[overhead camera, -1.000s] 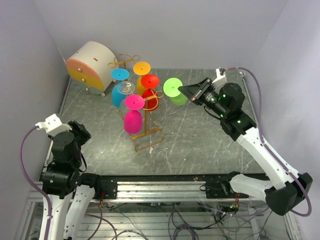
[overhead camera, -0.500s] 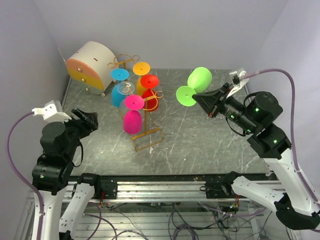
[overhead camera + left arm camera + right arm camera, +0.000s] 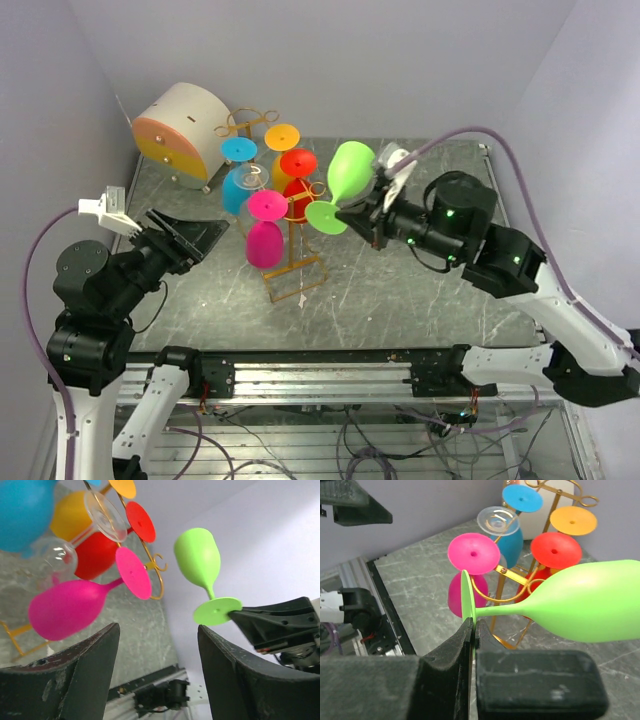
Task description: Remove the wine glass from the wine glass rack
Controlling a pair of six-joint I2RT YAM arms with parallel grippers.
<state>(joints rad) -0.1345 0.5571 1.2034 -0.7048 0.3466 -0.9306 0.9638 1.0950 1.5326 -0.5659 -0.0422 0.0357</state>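
My right gripper [image 3: 358, 212] is shut on the round foot of a green wine glass [image 3: 347, 172] and holds it in the air, off the rack and just right of it. In the right wrist view the jaws [image 3: 474, 630] pinch the foot edge and the green bowl [image 3: 590, 607] points right. The gold wire wine glass rack [image 3: 296, 268] stands mid-table with pink [image 3: 266, 240], blue [image 3: 238, 188], red [image 3: 300, 198], orange and clear glasses hanging on it. My left gripper [image 3: 192, 236] is open and empty, raised left of the rack; its view shows the green glass [image 3: 198, 557] ahead.
A round white-and-orange drum-shaped box [image 3: 177, 133] stands at the back left corner. Walls close in on the left, back and right. The metal rail [image 3: 320, 375] runs along the near table edge.
My right gripper has carried the green glass left and up, toward the rack and the table's middle. My left arm has risen and turned its open gripper toward the rack.
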